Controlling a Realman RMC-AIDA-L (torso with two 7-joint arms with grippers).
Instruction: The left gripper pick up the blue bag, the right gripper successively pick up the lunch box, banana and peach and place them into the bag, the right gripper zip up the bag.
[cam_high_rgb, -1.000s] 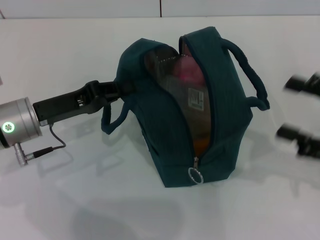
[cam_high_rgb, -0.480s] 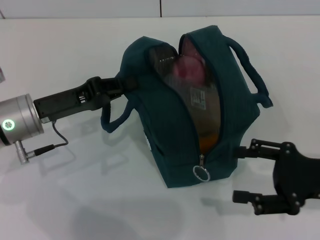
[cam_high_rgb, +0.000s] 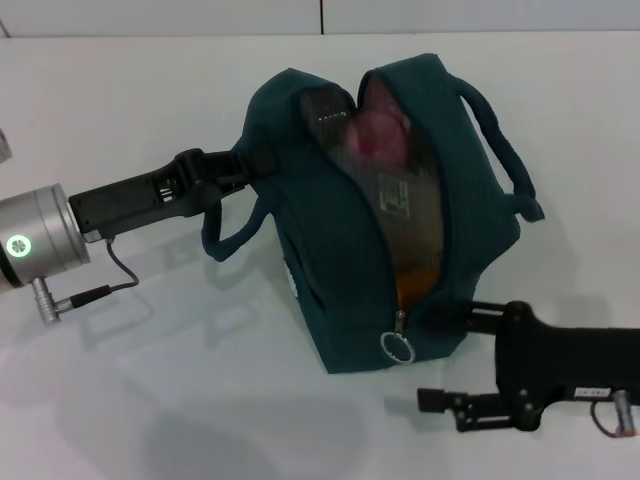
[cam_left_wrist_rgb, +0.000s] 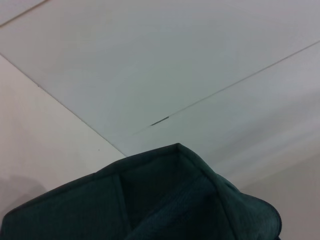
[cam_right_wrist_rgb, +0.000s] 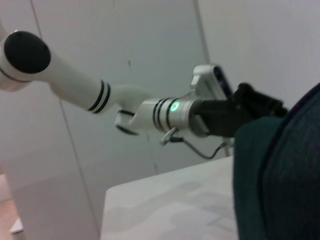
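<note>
Only one set of jaws is busy: the right gripper (cam_high_rgb: 448, 360) at the lower right of the head view has its two fingers spread wide and holds nothing, one finger lying against the bag's lower end, the other out over the white table (cam_high_rgb: 120, 400). The left gripper (cam_high_rgb: 248, 168), reaching in from the left, is closed on the rim of the blue bag (cam_high_rgb: 330, 270) and props it up at the frame's centre.

From where I stand the bag's long axis, and its zipper slit with it, runs from upper centre down to lower centre. The metal ring pull (cam_high_rgb: 396, 347) hangs at the low end, just left of the right gripper's upper finger and nearly touching it. I'd judge that the zipping turns on this: the pull lies a short reach toward the left of the open jaws, and the right arm is far nearer to it.

Inside the gape, the peach (cam_high_rgb: 382, 132) shows pink at the top, the lunch box (cam_high_rgb: 397, 197) below it, and an orange sliver, probably the banana (cam_high_rgb: 415, 285), lowest. All three are mostly hidden by the fabric.
</note>
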